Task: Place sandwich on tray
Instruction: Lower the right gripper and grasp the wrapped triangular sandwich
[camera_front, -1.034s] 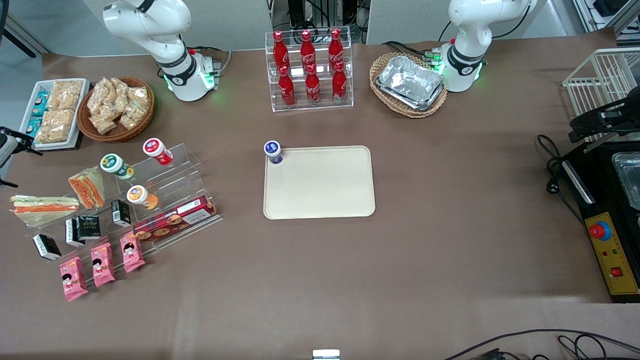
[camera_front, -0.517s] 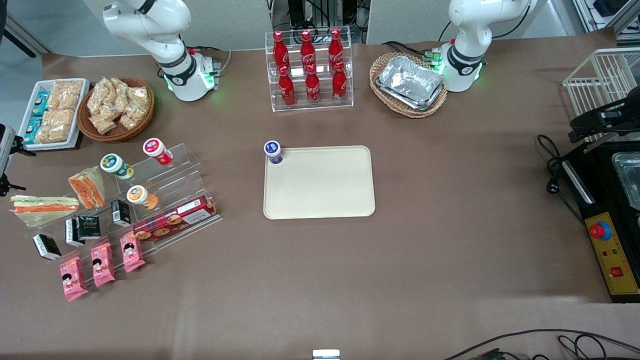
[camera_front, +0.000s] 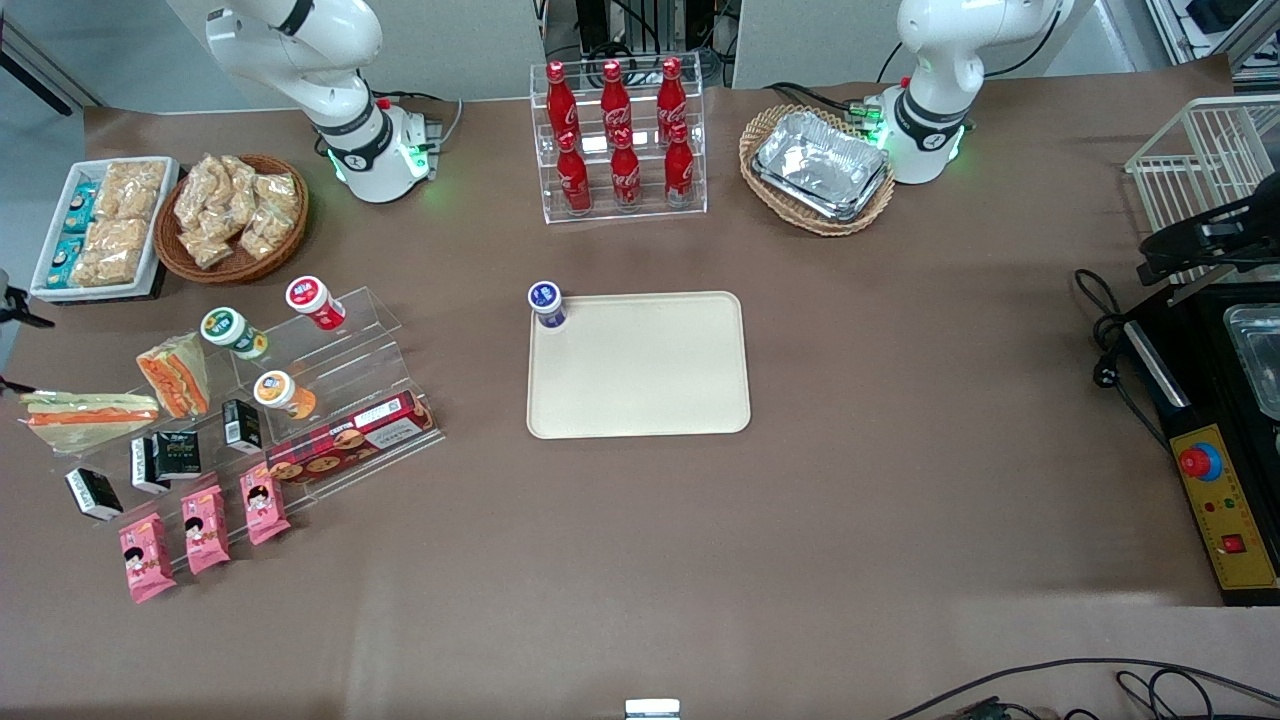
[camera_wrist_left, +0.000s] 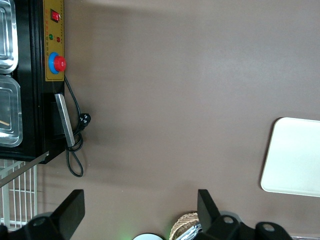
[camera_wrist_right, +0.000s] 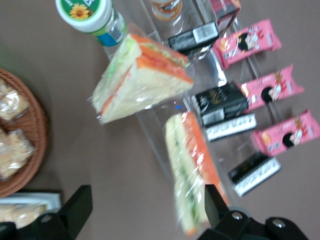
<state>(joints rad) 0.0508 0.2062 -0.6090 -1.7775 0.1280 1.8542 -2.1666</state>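
Note:
The sandwich (camera_front: 88, 418), a clear-wrapped wedge with white bread and orange and pale green layers, lies on the clear stepped rack (camera_front: 350, 345) at the working arm's end of the table. In the right wrist view the sandwich (camera_wrist_right: 192, 175) is close below my gripper (camera_wrist_right: 147, 212), beside one fingertip (camera_wrist_right: 215, 202). The gripper is open and empty, above the table. It is almost out of the front view. The cream-beige tray (camera_front: 640, 370) lies at the table's middle and also shows in the left wrist view (camera_wrist_left: 295, 155).
A tan-bread sandwich (camera_front: 175, 375) and a green-lidded cup (camera_front: 232, 332) sit on the rack beside the sandwich, with black boxes (camera_front: 178, 452) and pink packets (camera_front: 205, 525) nearer the camera. A blue-lidded cup (camera_front: 547, 303) stands on the tray's corner. A snack basket (camera_front: 232, 218) is nearby.
My gripper has slid slightly towards the edge of the front view at the working arm's end of the table. Nothing on the table has moved.

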